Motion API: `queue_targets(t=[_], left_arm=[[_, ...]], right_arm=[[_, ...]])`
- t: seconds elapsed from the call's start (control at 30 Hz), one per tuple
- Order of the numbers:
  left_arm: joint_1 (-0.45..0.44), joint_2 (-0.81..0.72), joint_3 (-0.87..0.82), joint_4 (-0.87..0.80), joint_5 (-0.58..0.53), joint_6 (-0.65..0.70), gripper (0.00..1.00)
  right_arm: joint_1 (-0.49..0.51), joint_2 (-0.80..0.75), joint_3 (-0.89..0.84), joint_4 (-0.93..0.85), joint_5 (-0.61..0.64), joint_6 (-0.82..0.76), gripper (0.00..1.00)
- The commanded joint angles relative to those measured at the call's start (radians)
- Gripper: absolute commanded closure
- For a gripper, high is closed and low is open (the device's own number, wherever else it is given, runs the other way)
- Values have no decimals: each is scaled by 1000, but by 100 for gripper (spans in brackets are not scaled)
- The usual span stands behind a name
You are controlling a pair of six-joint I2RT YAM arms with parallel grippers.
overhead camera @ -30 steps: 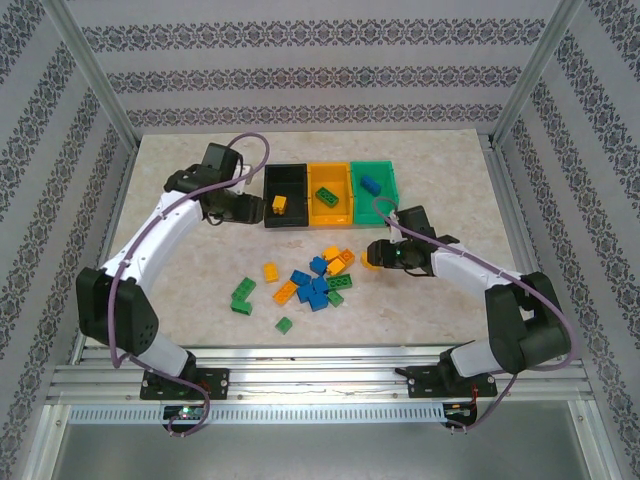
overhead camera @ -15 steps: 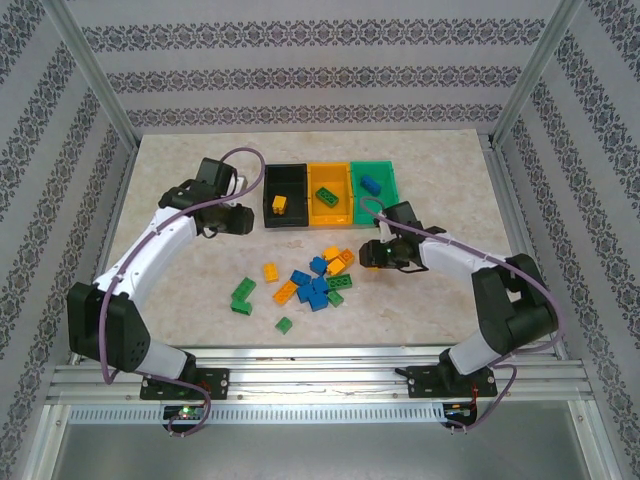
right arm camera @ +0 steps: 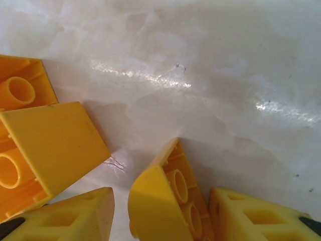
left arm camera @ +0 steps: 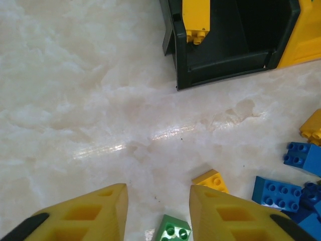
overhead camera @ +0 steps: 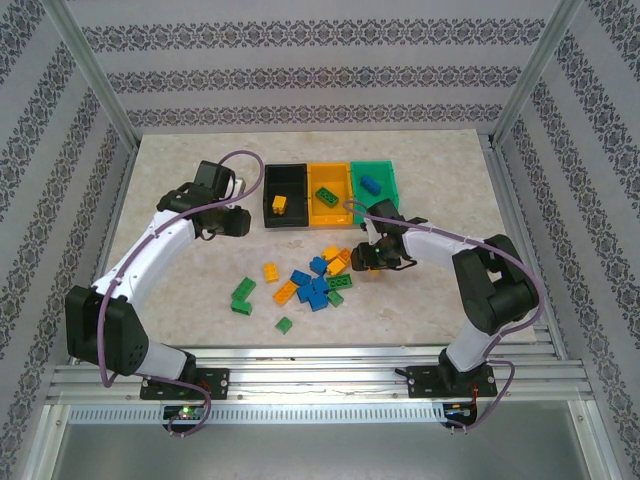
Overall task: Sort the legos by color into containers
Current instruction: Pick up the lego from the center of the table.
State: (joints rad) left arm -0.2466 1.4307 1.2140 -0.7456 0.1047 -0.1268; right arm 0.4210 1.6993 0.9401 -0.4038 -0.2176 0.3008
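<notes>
Bench [overhead camera: 180, 300]: pale marbled top; I read it from the near edge outward.
Nearest brick: a small green brick [overhead camera: 284, 324] lies alone, closest to the near edge.
Left outlier: a larger green piece [overhead camera: 243, 295] lies apart, on the heap's left.
Loose bricks [overhead camera: 315, 285]: blue, yellow and green ones are heaped around the bench's middle, several of them touching.
Right gripper [overhead camera: 362, 256]: it sits low at the heap's right edge. On my wrist camera its fingers [right arm camera: 75, 216] stand apart, with a small yellow brick [right arm camera: 160, 211] lying on its side between them. A sliver of bench shows between that brick and one finger. I cannot tell whether the other finger touches it.
Neighbours: two larger yellow bricks [right arm camera: 45, 145] lie against each other, just beside that small one.
Left gripper [overhead camera: 238, 222]: it hangs over bare bench just left of the black bin, farther out than the heap. Its fingers [left arm camera: 95, 216] stand a narrow gap apart with nothing between them.
Bins: three are joined in a row toward the far edge, about mid-width.
Black bin [overhead camera: 290, 180]: left end of the row; I see one yellow block [overhead camera: 280, 205] inside.
Yellow bin [overhead camera: 328, 175]: middle; it holds one green block [overhead camera: 327, 196].
Green bin [overhead camera: 378, 164]: right end; it holds one blue block [overhead camera: 371, 184].
</notes>
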Motion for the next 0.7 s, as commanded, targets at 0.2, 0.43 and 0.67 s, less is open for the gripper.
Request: queue_targets(t=[0.2, 0.43, 0.67], left_arm=[[13, -38, -27, 44, -9, 32, 66], [12, -36, -26, 43, -10, 42, 66], [14, -35, -16, 19, -8, 61, 66]], right_arm=[[22, 4, 2, -18, 39, -2, 55], [18, -42, -1, -21, 37, 3, 77], [21, -110, 78, -36, -5, 10, 80]])
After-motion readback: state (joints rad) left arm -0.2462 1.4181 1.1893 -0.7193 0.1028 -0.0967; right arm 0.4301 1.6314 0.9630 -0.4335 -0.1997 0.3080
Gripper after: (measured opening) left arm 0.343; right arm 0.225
